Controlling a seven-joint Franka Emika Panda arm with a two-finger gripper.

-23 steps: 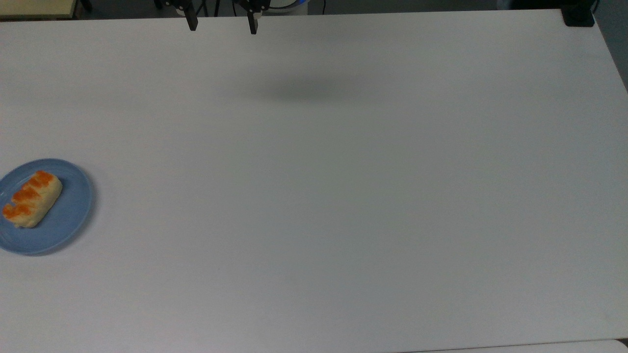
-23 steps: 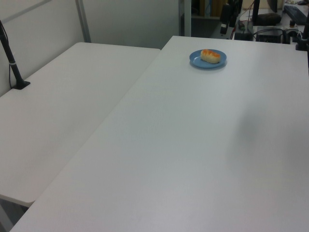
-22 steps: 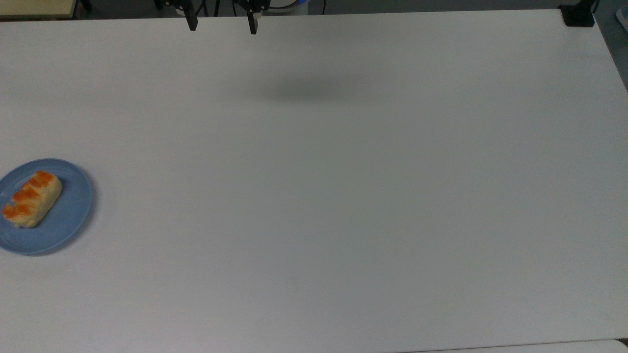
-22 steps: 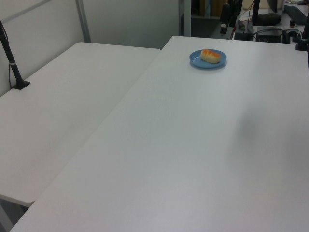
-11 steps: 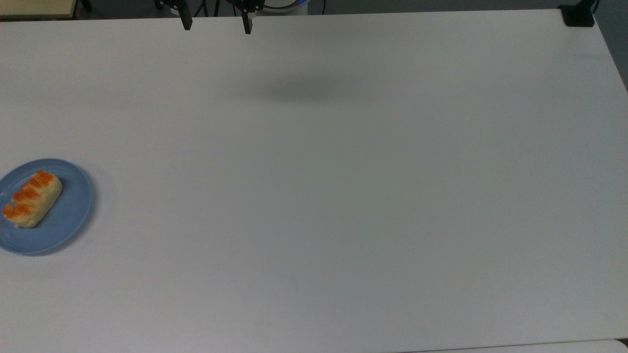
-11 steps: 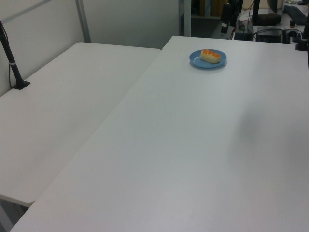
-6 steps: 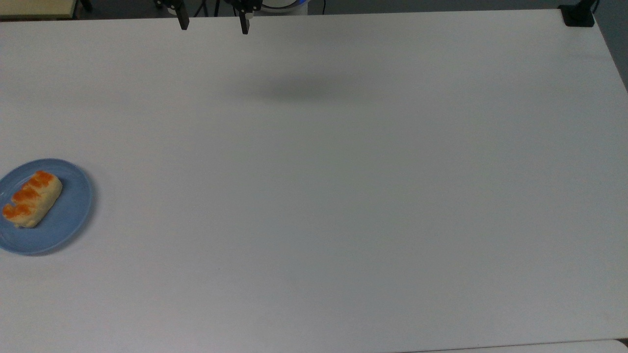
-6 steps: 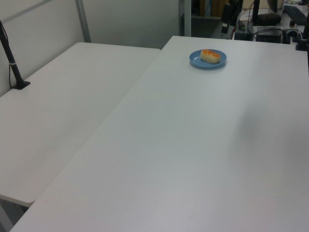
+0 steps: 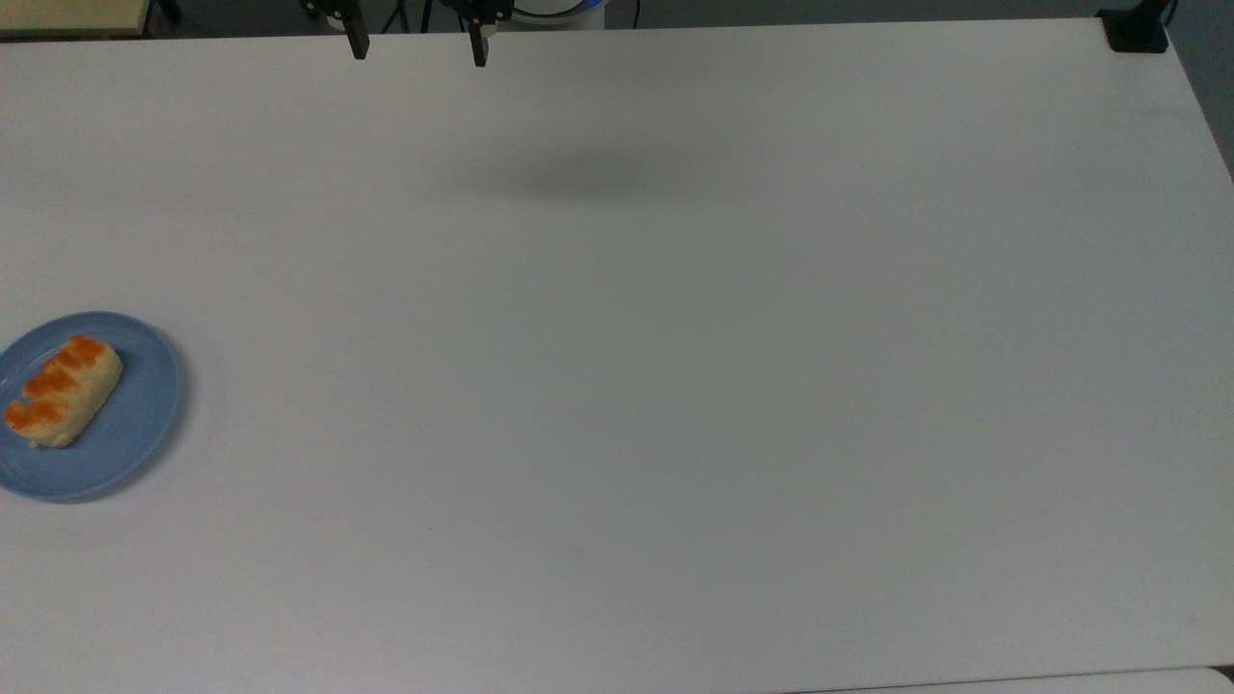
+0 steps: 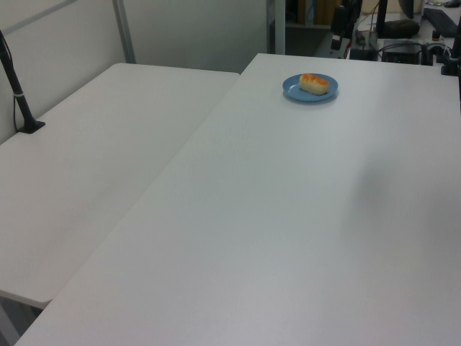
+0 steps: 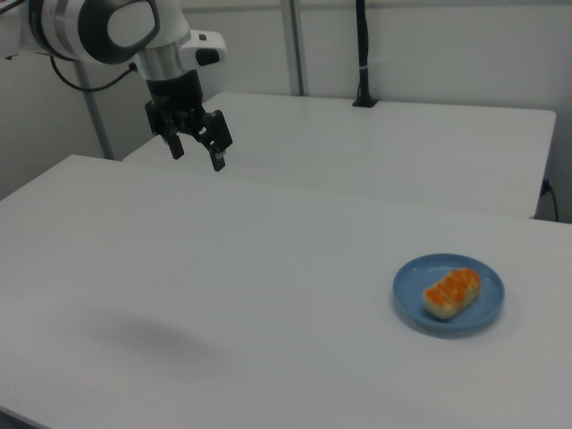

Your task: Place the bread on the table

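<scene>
Bread (image 9: 62,388) on blue plate (image 9: 145,424)

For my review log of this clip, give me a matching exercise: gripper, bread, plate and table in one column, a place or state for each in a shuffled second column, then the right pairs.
Things:
1. gripper
2. bread
3. blue plate
4. table

Places or states:
A. lies on the plate, orange patches up
B. white, bears the plate
C. open, raised above the table, holding nothing
D. sits at the top view's left edge, under the bread

Pairs: 1-C, 2-A, 3-D, 4-B
</scene>
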